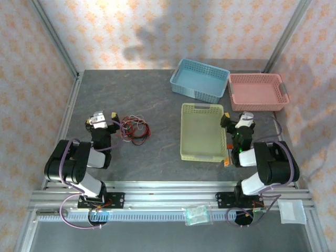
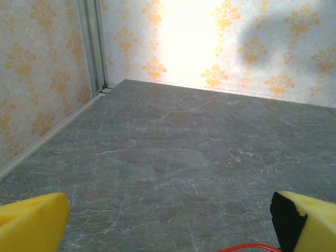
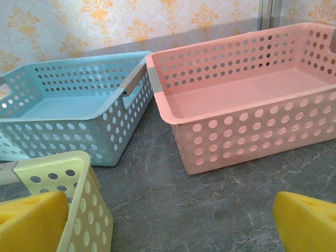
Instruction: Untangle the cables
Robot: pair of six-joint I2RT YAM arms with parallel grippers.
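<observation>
Seeing knotted thin red, black and whitish cables (image 1: 135, 129) on the grey marbled counter (image 1: 157, 100) just beside our left end effector (image 1: 105, 117), spread wide and empty; right end effector (image 1: 236, 119) also released. Risk: we pinch several strands together and pulling tightens the knot.

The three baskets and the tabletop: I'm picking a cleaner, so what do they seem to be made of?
Pink basket, blue basket and yellow basket: probably moulded plastic, smooth with a soft sheen. The evenly punched round holes and rounded rims suggest it. Table: dark grey, stone-look surface with pale veins, matte. Whether it is real stone or a printed laminate, I cannot tell.
</observation>
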